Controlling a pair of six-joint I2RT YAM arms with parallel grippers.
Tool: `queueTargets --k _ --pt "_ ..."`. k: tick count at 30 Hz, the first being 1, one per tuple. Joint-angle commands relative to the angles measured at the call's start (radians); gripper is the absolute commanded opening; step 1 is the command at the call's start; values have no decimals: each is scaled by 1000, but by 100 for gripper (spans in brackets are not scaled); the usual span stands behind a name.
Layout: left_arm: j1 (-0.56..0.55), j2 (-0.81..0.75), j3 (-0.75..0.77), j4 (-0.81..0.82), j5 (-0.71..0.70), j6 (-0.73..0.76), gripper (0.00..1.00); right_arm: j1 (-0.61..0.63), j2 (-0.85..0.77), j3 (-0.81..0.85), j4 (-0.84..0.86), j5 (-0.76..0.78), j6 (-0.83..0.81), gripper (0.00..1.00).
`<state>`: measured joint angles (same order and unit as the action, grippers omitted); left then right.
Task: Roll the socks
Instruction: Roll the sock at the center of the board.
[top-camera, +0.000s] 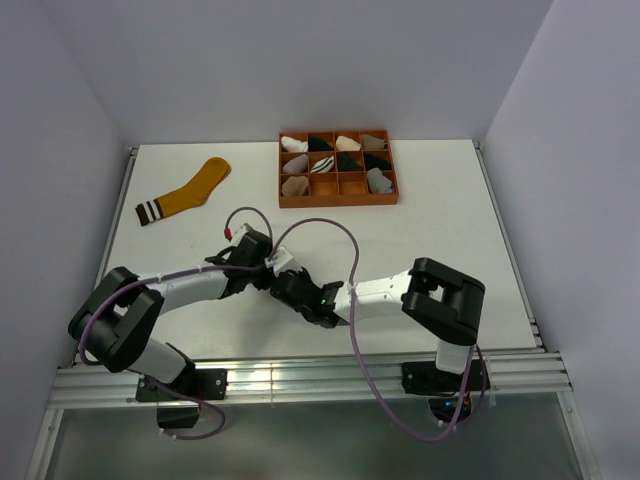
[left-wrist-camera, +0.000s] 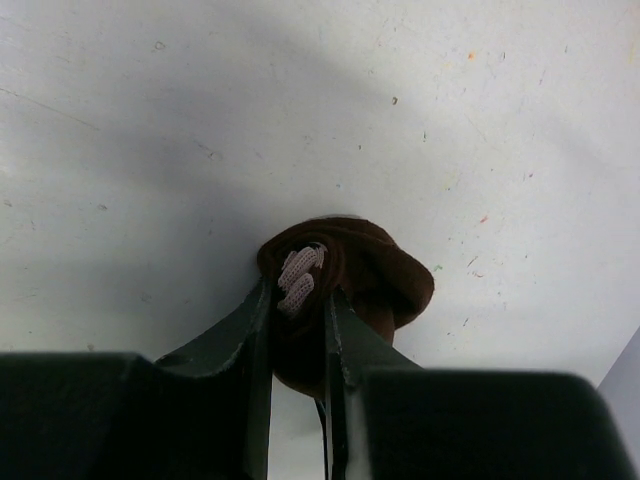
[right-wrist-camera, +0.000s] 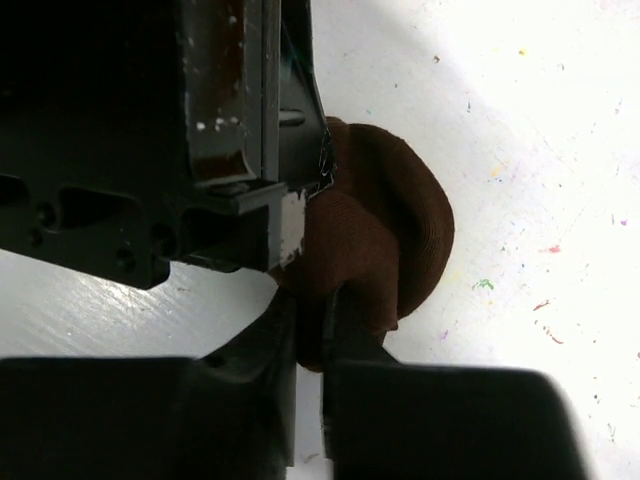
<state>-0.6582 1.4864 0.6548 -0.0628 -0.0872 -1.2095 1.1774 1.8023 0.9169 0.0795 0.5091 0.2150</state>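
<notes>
A dark brown sock (left-wrist-camera: 385, 275), bunched into a roll, lies on the white table between the two arms. Its pale striped cuff (left-wrist-camera: 300, 275) shows between my left gripper's fingers. My left gripper (left-wrist-camera: 298, 305) is shut on the cuff end of the roll. My right gripper (right-wrist-camera: 312, 322) is shut on a fold of the same brown sock (right-wrist-camera: 395, 225), with the left gripper's black body (right-wrist-camera: 225, 130) close over it. In the top view the left gripper (top-camera: 266, 266) and right gripper (top-camera: 287, 286) meet near the table's middle front. A mustard-yellow sock (top-camera: 190, 192) with a striped cuff lies flat at the far left.
An orange-brown compartment tray (top-camera: 337, 201) with small white, black and beige sock bundles stands at the back centre. Purple cables (top-camera: 340, 240) loop over both arms. Walls close in the table on the left, right and back.
</notes>
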Motion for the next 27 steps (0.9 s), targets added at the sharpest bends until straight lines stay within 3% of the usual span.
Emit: queueTargets --k 1,2,4,5,8,11,18,20,27 --pt "-52 -14 11 -83 37 62 7 -31 72 13 -108 -141 -20 0" --pt "-49 -26 12 -91 24 67 19 -41 63 11 -119 -153 -13 0" --pt "-34 -72 9 -95 4 73 31 -70 39 10 -157 -216 9 0" --pt "-26 -89 6 -100 0 76 44 -85 31 10 -173 -249 18 0" --pt "25 -164 -14 -98 -14 74 59 -146 -1 8 -214 -395 53 0" --pt "45 -244 -38 -103 -40 56 64 -209 -17 22 -256 -553 89 0" --pt "51 -425 -139 -72 -59 30 65 -343 54 141 -366 -897 141 0" --pt "51 -445 -171 -26 -36 27 65 -392 77 152 -357 -1054 153 0" --pt "37 -421 -268 115 6 7 66 -504 192 169 -272 -1371 233 0"
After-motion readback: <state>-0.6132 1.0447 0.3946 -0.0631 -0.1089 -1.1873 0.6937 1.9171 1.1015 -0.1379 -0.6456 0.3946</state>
